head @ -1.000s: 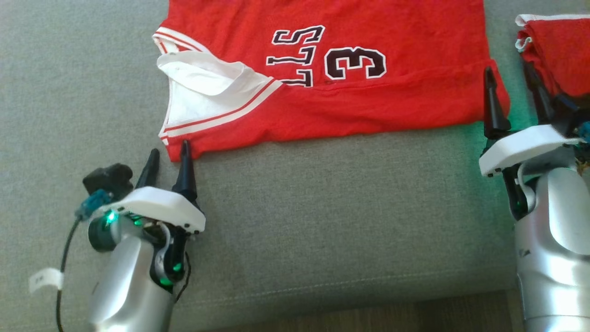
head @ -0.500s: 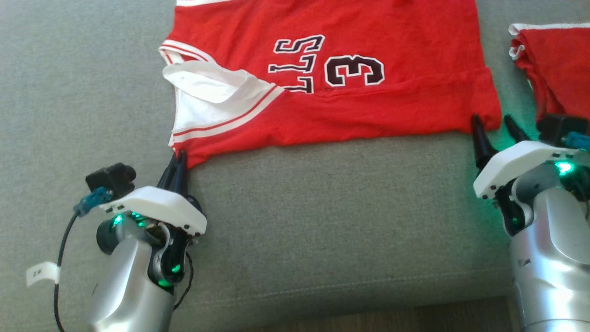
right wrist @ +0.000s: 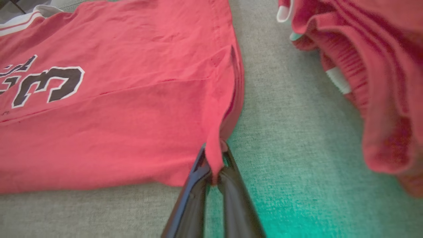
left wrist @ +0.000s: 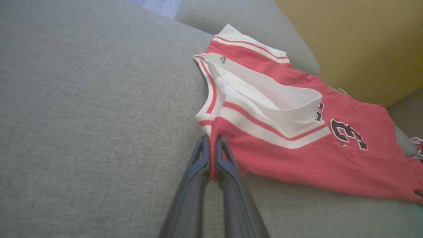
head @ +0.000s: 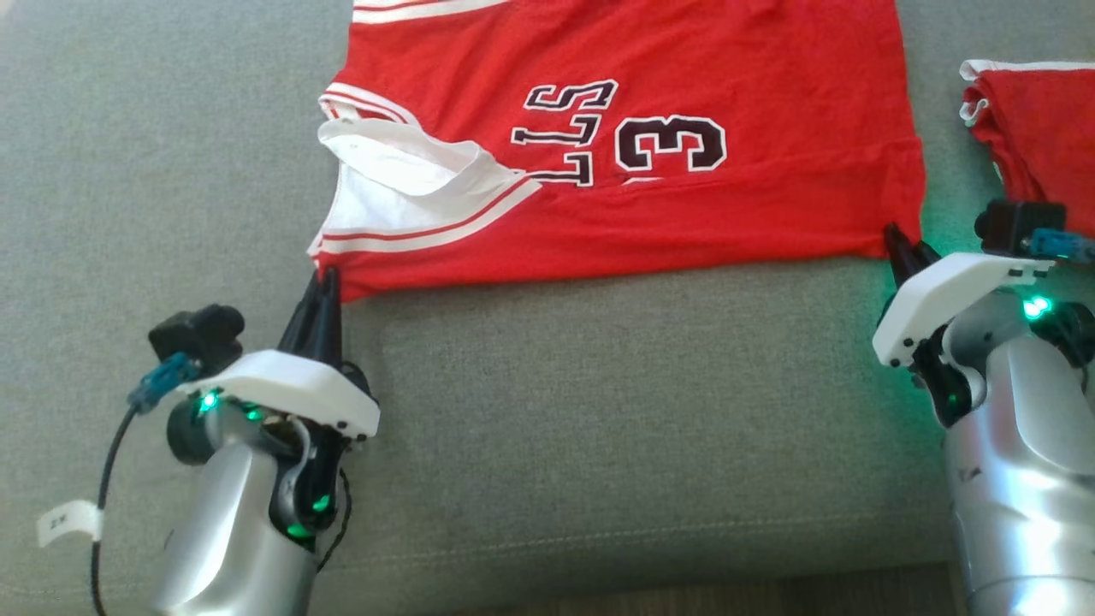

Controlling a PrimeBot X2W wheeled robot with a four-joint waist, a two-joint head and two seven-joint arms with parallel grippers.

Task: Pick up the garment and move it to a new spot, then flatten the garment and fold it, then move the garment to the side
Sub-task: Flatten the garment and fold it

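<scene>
Red mesh-like cloth is lying spread across the far half of a grey sofa cushion [head: 599, 411]: it is a sleeveless basketball jersey [head: 650, 171] with white trim, a black number 3 and black lettering, lying sideways with its neck end toward the robot's left and its hem toward the right.

The left gripper [head: 323, 287] is pinching the near corner at the shoulder end, its two dark fingers [left wrist: 201, 158] pressed together on a thin edge of red fabric. The right gripper [head: 905, 248] is clamping the near hem corner, where the right wrist view is showing a small ridge of cloth bunched between the closed fingers. Holding both near corners at once is probably meant to keep that long edge taut, so it can be lifted evenly and carried over for a fold. A long crease is running beside the number, suggesting that part of the body is already doubled.

The jersey's far edge is being cut off by the top of the head view, and a turned-over white panel is covering part of the lettering. How many layers each gripper is holding is impossible to tell. A second red garment [head: 1039, 128] is lying just beside the hem, cropped and blurred.
</scene>
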